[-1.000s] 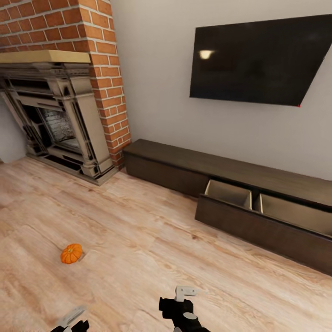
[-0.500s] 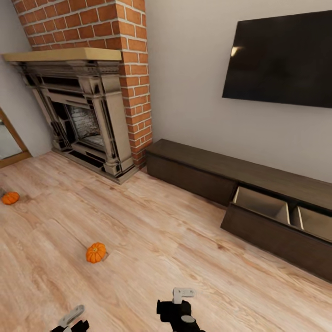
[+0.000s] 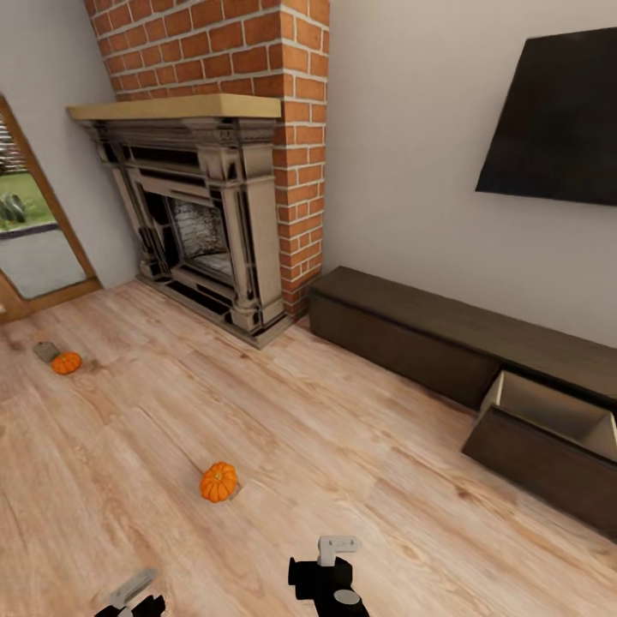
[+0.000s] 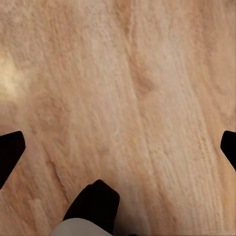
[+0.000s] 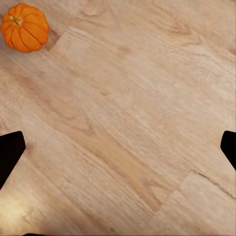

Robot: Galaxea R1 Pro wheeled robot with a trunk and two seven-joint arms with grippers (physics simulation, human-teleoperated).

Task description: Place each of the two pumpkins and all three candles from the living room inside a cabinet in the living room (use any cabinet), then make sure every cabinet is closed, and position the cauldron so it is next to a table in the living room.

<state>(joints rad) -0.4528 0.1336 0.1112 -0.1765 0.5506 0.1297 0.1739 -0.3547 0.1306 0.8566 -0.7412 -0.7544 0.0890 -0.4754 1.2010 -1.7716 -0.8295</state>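
A: From the head view, what can go wrong? The near round orange ribbed pumpkin (image 3: 218,482) lies on the pale wooden plank floor (image 3: 343,446), just ahead of both arms. The second orange pumpkin (image 3: 66,362) is far off by the glass door (image 3: 34,231), with a small grey stubby candle (image 3: 45,350) touching or just beside it; I cannot tell which.

B: I think a round pumpkin can roll away if a finger pushes it from the side. Also the long low dark brown wooden cabinet (image 3: 411,330) has its drawer (image 3: 553,420) pulled out, well apart from the pumpkins, so the carry is long. The ornate grey fireplace (image 3: 206,231) stands between them but not in the path.

A: And the grippers there?

B: The left gripper (image 3: 130,596) and the right gripper (image 3: 330,570) are low in the picture; the jaw gap is unclear there.

A: The left wrist view?

B: Bare floor, fingertips (image 4: 10,150) far apart, holding nothing.

A: The right wrist view?

B: The jaws are wide and empty too, and the near pumpkin (image 5: 24,27) sits off to one side, not between them. Closing now would miss it, I judge.
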